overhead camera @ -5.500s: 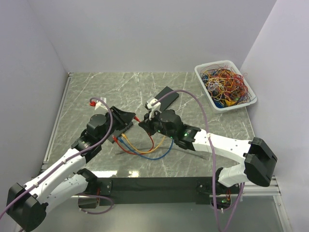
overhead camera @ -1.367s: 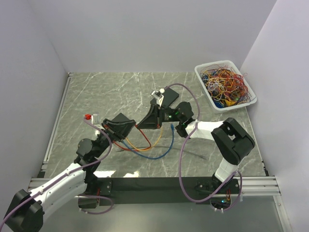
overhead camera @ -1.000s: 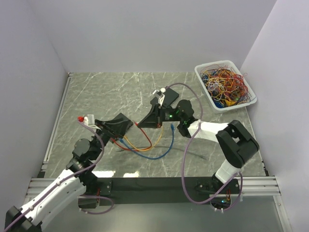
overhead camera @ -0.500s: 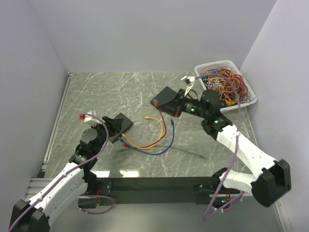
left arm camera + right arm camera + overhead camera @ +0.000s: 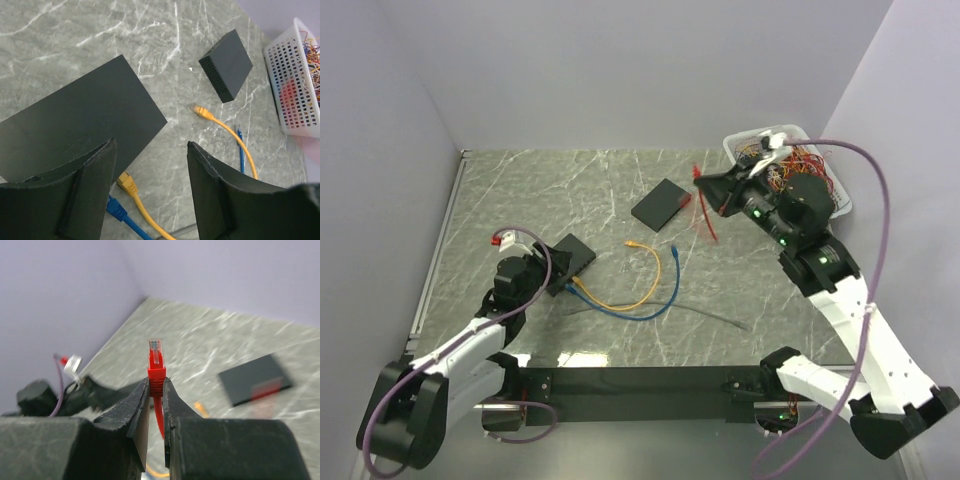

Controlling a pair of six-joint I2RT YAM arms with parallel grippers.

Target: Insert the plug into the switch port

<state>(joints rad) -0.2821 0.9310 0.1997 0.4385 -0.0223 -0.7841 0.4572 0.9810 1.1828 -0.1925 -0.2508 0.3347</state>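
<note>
One worry for us: the right tool [image 5: 156, 386] pinches the red cable plug [image 5: 155, 359] aloft, well apart from the black box switch [image 5: 85, 120] under our spread left tool [image 5: 150, 145], so it may arrive crooked.

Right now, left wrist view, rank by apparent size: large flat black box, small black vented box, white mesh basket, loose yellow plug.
1. Large flat black box, nearest camera
2. White mesh basket, cropped
3. Small black vented box
4. Loose yellow plug

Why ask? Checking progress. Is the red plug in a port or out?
Out: the red plug stands bare, pinched in the right gripper, held in mid-air.
</note>
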